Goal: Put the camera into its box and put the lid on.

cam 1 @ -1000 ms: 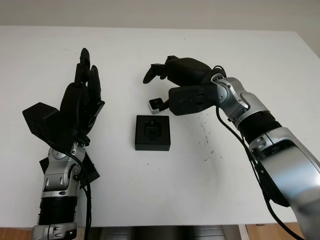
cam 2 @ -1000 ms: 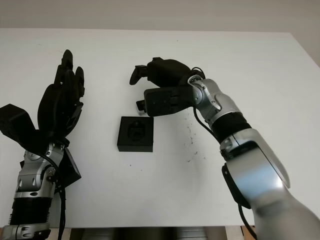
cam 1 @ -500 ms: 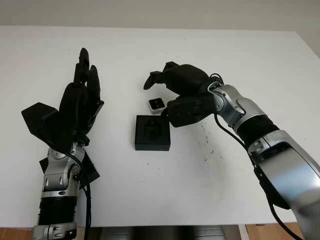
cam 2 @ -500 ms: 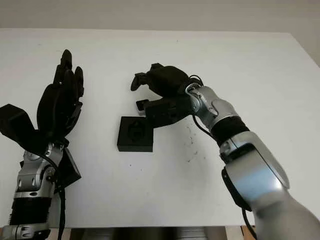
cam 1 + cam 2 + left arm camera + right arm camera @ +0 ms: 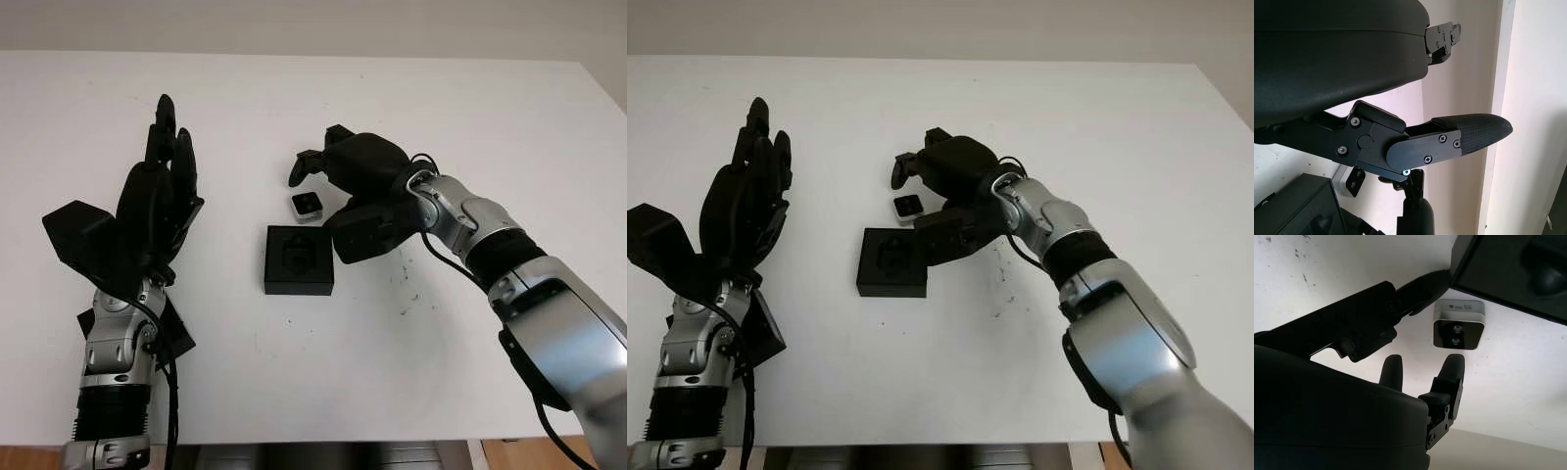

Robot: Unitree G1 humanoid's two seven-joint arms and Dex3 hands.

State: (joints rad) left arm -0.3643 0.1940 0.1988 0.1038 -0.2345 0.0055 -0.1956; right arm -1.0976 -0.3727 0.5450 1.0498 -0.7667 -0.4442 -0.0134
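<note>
The small silver camera [image 5: 307, 204] lies on the white table just beyond the far right corner of the open black box [image 5: 299, 259], lens face up. In the right wrist view the camera [image 5: 1458, 326] sits apart from the fingers [image 5: 1449, 374]. My right hand [image 5: 328, 196] arches over and beside the camera, open, its thumb lying along the box's right edge. The box's moulded insert holds nothing. My left hand [image 5: 162, 186] is raised at the left of the table, open and holding nothing. A flat black square piece [image 5: 181, 338] lies under the left forearm.
The white table [image 5: 470, 108] spreads wide to the right and far side of the box. Dark specks mark the surface right of the box [image 5: 404, 274]. The table's front edge runs close to both arms' bases.
My right hand has come down a little beside the camera, which still lies flat on the table. The left hand and the box have stayed put.
</note>
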